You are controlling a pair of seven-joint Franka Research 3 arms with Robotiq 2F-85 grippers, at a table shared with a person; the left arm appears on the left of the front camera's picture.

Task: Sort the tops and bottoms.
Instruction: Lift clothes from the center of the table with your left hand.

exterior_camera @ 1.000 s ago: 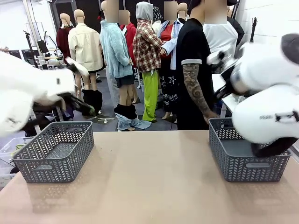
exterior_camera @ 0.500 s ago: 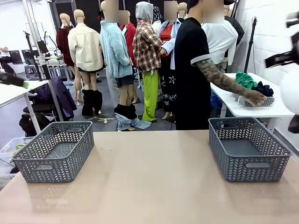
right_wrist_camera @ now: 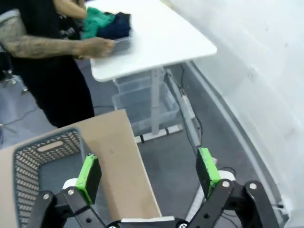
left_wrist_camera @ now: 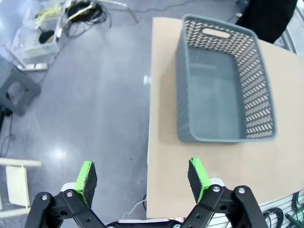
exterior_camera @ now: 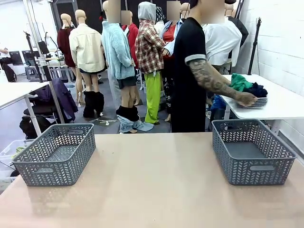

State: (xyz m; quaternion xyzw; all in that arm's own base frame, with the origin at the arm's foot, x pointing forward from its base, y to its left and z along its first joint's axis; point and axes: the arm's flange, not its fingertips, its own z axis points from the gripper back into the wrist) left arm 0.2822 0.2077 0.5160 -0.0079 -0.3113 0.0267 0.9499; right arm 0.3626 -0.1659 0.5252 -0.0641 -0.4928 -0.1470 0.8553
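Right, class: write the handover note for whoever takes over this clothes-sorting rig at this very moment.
Left hand: open, empty, above the table edge by the left basket.
Right hand: open, empty, above the table edge by the right basket.
Clothes: a green garment and a dark garment are piled on a small tray on the white side table. The person's hand is on that tray.
Done: nothing is sorted and both baskets are empty.
Left: tops into one basket, bottoms into the other.
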